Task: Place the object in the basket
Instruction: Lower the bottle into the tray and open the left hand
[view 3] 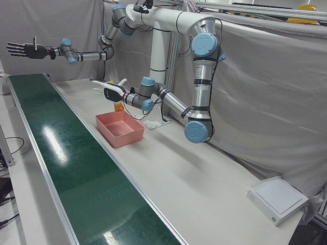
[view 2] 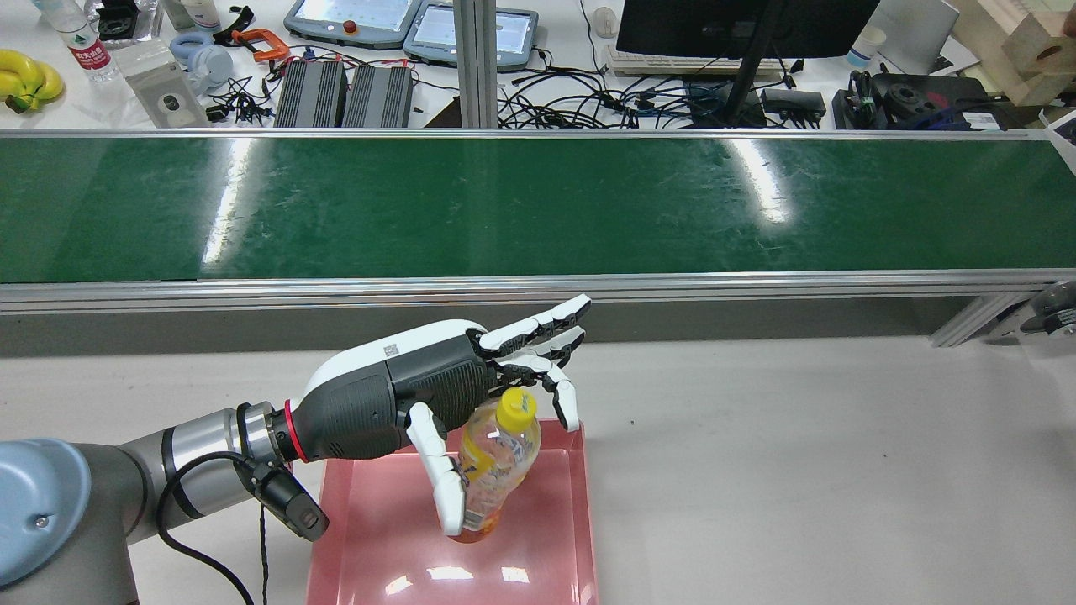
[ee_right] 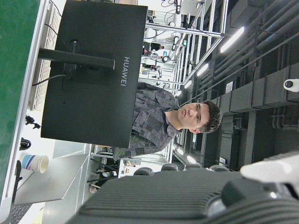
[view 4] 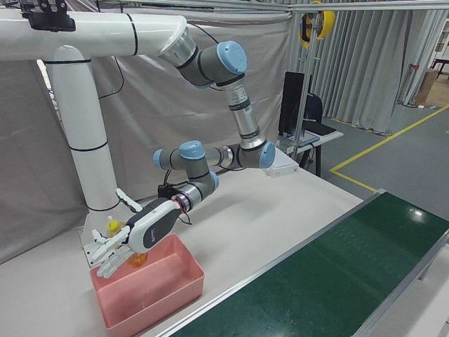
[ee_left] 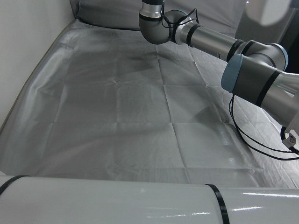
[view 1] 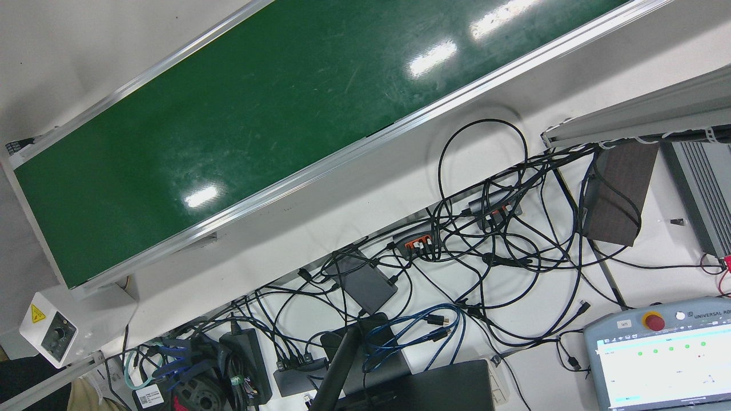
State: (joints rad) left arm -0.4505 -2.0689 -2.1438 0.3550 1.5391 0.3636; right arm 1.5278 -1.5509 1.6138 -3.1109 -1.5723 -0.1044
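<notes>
We see the clear plastic bottle with a yellow cap and orange contents [view 2: 496,470] roughly upright at the left hand, above the pink rectangular plastic basket [view 2: 378,538], its base clear of the basket floor. The bottle is at the left hand [view 2: 437,391], between the thumb, which crosses in front of the bottle body in the rear view, and the remaining fingers, which reach out past the cap. We note that the fingers are spread and mostly straight, so the hand is wide rather than clenched; we cannot tell whether the thumb touches the bottle.

In the right-front view the bottle [view 4: 112,226] shows only partly behind the left hand [view 4: 137,235], above the basket [view 4: 151,298]. The left-front view gives the same arrangement, with the bottle [view 3: 119,107] at the left hand [view 3: 110,91] and the basket [view 3: 122,137] beneath both.

The right hand [view 3: 23,50] is raised well apart from the left hand, fingers extended and apart, holding nothing.

Beyond the left hand's fingertips runs the long green conveyor belt with aluminium rails [view 2: 538,210], bare along its visible length. The basket rests on the pale grey table [view 2: 799,462].
</notes>
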